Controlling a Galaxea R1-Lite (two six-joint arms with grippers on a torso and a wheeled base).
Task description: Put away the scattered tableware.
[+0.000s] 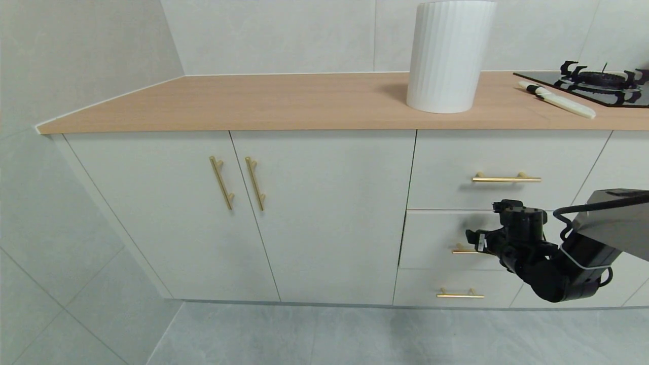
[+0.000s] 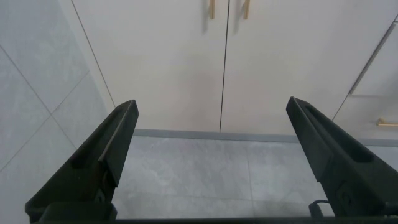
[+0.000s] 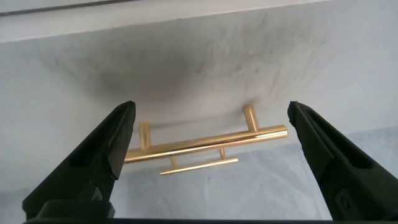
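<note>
Right gripper: jaws spread wide, nothing held, facing the front of the middle drawer. The drawer's brass bar handle lies crosswise just ahead of the gripper, between the two fingers. Contact between either finger and the bar cannot be judged. The bottom drawer handle sits below the gripper and the top drawer handle above it.

Tableware: a cream-coloured knife lies flat on the wooden countertop, well above the right gripper and to its outer side. It is just beside the black gas hob. A tall white ribbed container stands upright on the same countertop, above the right gripper and well apart from the knife.

Left gripper: jaws also wide apart and empty, held low. Grey floor tiles lie beneath it. The seam between the two cupboard doors runs straight ahead, midway between its fingers, with the doors' brass handles higher up.
</note>
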